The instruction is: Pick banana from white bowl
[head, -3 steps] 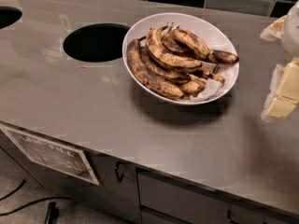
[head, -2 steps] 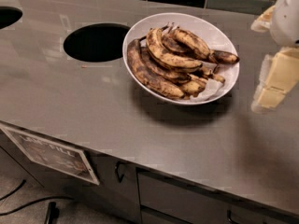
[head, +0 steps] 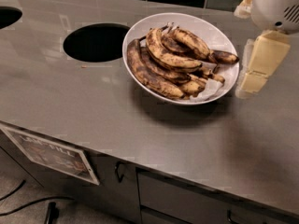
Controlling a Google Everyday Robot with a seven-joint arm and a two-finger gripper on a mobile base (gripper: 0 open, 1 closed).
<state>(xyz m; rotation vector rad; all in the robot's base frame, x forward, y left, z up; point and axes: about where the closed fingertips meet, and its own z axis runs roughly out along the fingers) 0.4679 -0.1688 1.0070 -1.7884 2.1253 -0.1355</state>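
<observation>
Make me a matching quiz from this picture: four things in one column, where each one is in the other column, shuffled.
1 banana
2 end effector
3 round hole
4 paper sign

A in the countertop, left of the white bowl
B on the cabinet front
C in the bowl
D just right of the bowl

Pairs: 1-C, 2-D, 3-A, 4-B
</observation>
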